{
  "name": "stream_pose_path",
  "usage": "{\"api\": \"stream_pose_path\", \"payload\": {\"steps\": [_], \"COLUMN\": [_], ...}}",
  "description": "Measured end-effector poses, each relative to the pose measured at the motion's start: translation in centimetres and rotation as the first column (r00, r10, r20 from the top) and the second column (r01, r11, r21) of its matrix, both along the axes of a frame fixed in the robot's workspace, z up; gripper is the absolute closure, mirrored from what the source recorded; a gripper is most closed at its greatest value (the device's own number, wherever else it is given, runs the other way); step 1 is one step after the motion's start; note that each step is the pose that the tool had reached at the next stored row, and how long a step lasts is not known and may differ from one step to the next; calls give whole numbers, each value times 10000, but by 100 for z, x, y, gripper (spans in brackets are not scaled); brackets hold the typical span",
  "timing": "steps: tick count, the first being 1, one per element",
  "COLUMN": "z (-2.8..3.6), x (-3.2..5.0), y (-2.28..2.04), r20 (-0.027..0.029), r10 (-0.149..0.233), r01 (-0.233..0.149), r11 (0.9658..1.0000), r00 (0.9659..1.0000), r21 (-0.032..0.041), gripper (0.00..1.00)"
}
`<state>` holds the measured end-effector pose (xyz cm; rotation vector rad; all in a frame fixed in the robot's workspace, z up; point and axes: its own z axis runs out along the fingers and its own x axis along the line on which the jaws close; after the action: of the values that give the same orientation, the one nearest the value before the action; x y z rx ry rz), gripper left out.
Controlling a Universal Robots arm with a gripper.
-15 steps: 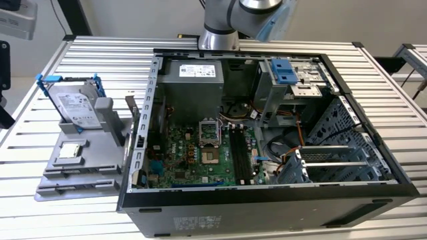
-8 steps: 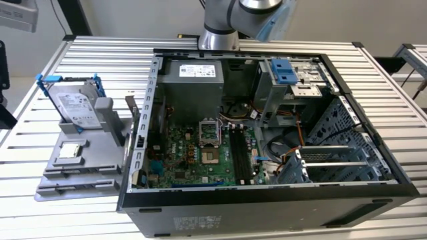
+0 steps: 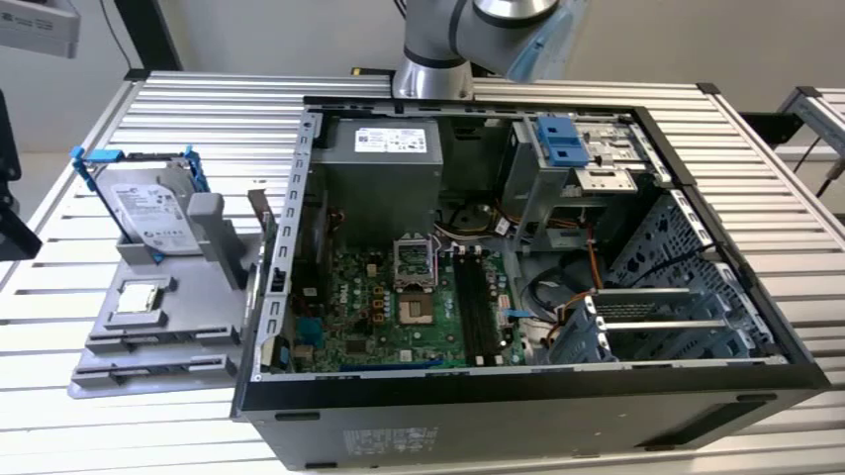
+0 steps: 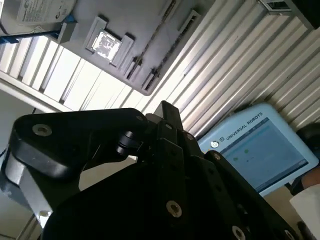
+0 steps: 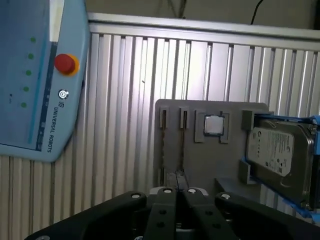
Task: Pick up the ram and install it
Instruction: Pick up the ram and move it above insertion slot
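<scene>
The grey holder (image 5: 200,160) lies on the slatted table, at the exterior view's left (image 3: 145,336). A thin dark strip (image 5: 182,147) stands on edge in each of its two narrow slots; they look like the ram, though I cannot be sure. My gripper (image 5: 176,192) hangs high above the holder, well clear of it. Its black fingers (image 5: 165,210) are pressed together with nothing between them, and they rise as one black mass in the second wrist view (image 4: 167,117). The open computer case (image 3: 739,297) shows the green motherboard (image 3: 363,297) with long black slots (image 3: 478,302).
A silver hard drive in a blue frame (image 5: 280,150) (image 3: 145,213) and a small square chip (image 5: 214,125) also sit on the holder. A pale blue pendant with a red button (image 5: 35,85) lies on the table. The arm's column (image 3: 442,45) stands behind the case.
</scene>
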<state>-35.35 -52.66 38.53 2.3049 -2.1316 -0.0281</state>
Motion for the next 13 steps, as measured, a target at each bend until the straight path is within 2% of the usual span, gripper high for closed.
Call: {"api": "stream_pose_path", "payload": {"steps": [8,9,13], "z": [-12,-12,-12], "x": [0,0,0], "y": [0,0,0], "r20": [0,0,1], "r10": [170,184,240], "r01": [-170,-184,-240], "r11": [9999,9998,9997], "r00": [9999,9998,9997], "r21": [-1,-1,-1], "gripper": [100,0,0]}}
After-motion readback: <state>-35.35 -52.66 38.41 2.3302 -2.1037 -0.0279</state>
